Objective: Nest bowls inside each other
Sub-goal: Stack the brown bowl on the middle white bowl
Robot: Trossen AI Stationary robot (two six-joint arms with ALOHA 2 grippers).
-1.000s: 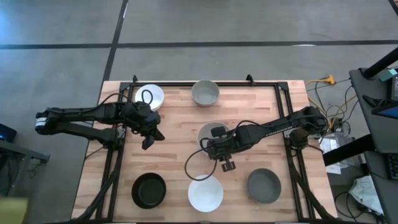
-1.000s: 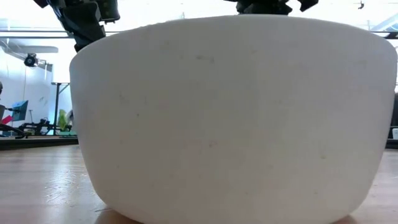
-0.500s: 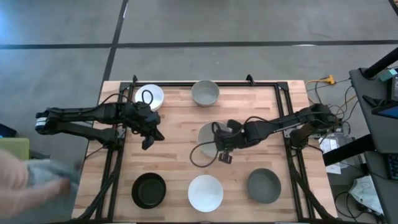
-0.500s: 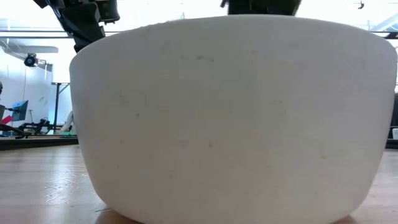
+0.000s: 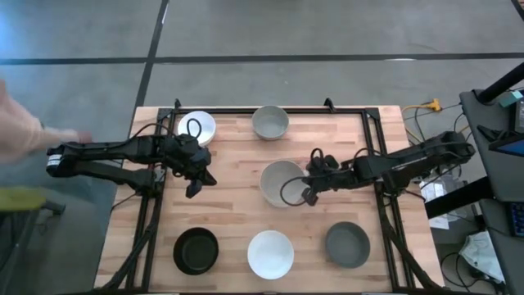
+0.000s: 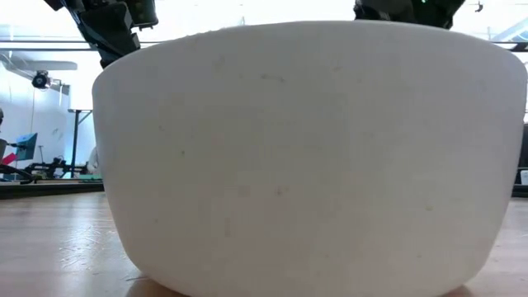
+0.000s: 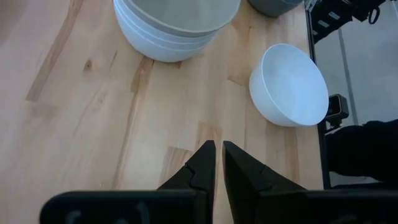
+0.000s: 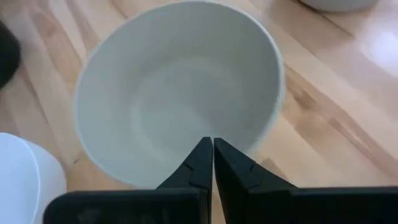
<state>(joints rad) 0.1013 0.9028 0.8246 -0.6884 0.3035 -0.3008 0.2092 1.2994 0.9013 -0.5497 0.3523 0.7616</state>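
Several bowls rest on their bases on the wooden table (image 5: 237, 213). A stack of bowls (image 5: 282, 182) stands mid-table, white below and pale grey on top (image 7: 177, 25). Along the far edge are a white bowl (image 5: 196, 127) and a pale grey bowl (image 5: 270, 121). Along the near edge are a black bowl (image 5: 197, 251), a white bowl (image 5: 270, 254) and a grey bowl (image 5: 347, 244). My right gripper (image 5: 309, 196) is shut at the stack's right near rim, with nothing between its fingers (image 8: 208, 146). My left gripper (image 5: 195, 188) hangs shut left of the stack. My right gripper has its shut fingertips (image 8: 204, 155) over the top bowl's rim (image 8: 249, 146) on the stack's right near side. I cannot tell whether they touch it.
The near white bowl (image 6: 313, 157) fills the low view, with both arms showing above its rim. Black frame rails run along the table's left and right edges (image 5: 385, 221). A person's blurred hand (image 5: 24, 123) shows beyond the table's left side. Bare wood lies between the stack and the near bowls.
My right gripper has shut and drawn back from the near side of the middle stack toward the table's right edge, uncovering the stack. The bowls have stayed in place. A person has moved beyond the table's left side.
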